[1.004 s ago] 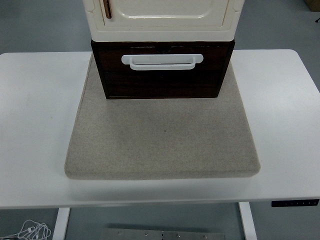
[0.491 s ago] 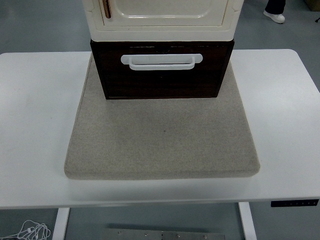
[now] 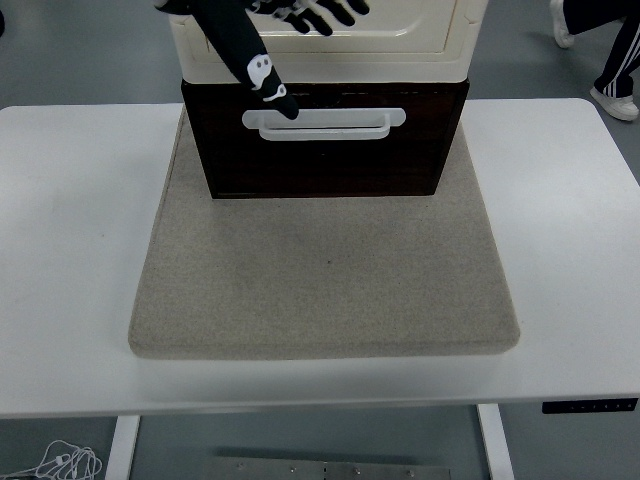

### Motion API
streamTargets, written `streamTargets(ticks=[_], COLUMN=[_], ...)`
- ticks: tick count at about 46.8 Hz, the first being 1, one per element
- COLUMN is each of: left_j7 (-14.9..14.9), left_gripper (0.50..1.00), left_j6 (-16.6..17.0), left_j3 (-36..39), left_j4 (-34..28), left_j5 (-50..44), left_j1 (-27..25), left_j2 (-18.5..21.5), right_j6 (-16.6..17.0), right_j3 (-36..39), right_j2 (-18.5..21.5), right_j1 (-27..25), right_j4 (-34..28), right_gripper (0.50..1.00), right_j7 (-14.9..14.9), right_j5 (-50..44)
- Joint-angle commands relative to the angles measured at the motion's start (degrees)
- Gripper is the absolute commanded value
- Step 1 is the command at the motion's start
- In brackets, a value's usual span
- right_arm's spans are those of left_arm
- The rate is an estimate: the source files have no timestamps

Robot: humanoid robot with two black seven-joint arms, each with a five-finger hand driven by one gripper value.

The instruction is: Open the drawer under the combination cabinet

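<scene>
A dark brown drawer (image 3: 325, 160) with a white bar handle (image 3: 340, 121) sits shut under a cream cabinet (image 3: 400, 55). Both stand at the back of a grey felt mat (image 3: 325, 275). My left hand (image 3: 255, 60), black with white marks, comes in from the top left, in front of the cabinet. Its fingers are spread and hold nothing. One long digit (image 3: 283, 105) points down and overlaps the handle's left end; I cannot tell whether it touches. The other fingers (image 3: 325, 15) fan out to the right across the cabinet door. My right arm is out of view.
The mat lies on a white table (image 3: 70, 230) with bare surface to its left, right and front. A person's legs and shoe (image 3: 612, 60) show on the floor at the top right, beyond the table.
My left hand has come into view from the top left and now reaches down to the drawer handle. The person at the top right has stepped further into view. The drawer has not moved.
</scene>
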Motion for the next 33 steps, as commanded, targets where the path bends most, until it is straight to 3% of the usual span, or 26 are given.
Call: streamTargets(ticks=[1, 15, 33], left_j7=[2.5, 6.3, 6.5], left_gripper=[1.0, 1.0, 1.0], left_j6=[-0.3, 0.8, 3.1], left_j3=[1.6, 6.3, 6.1], left_j4=[0.0, 0.2, 4.9], left_j5=[0.7, 5.0, 5.0], left_j1=[0.1, 0.7, 3.0], left_j2=[-1.5, -5.7, -10.6], right_j6=[0.0, 0.0, 0.0], right_j3=[0.0, 0.0, 0.0], right_j2=[0.0, 0.0, 0.0], right_j1=[0.0, 0.0, 0.1], right_j4=[0.0, 0.0, 0.0], right_gripper=[0.926, 0.926, 0.926], right_j7=[-0.1, 0.0, -0.1], right_j5=[0.0, 0.0, 0.0])
